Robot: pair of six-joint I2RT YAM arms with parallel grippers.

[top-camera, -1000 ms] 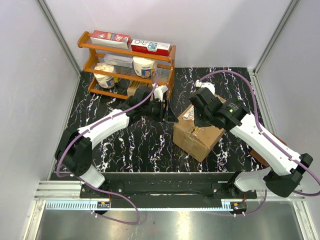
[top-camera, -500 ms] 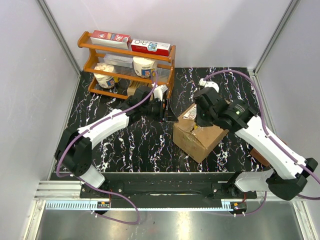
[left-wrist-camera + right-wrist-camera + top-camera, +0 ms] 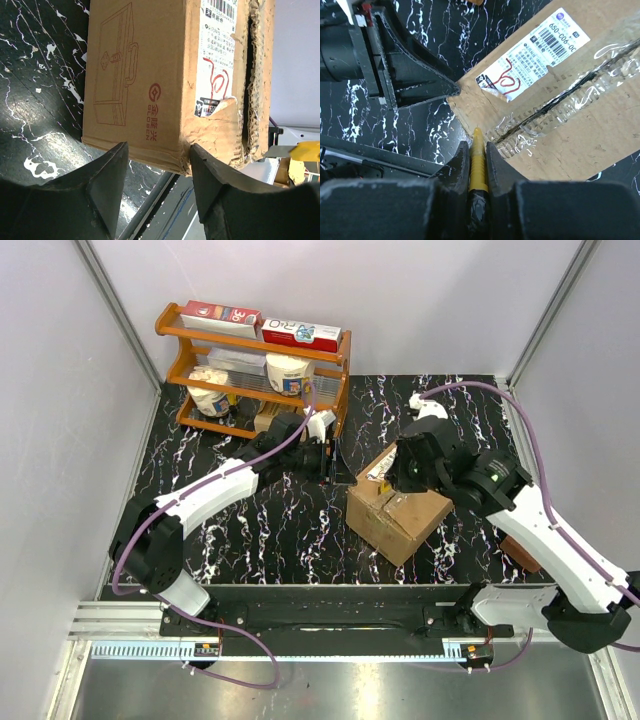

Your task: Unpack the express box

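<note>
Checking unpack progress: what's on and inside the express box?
On the express box: white label, clear tape over the seam, yellow tool in the right gripper at its end. Flaps down; contents hidden.

Brown express box [image 3: 398,514], black marbled table [image 3: 280,530]
</note>
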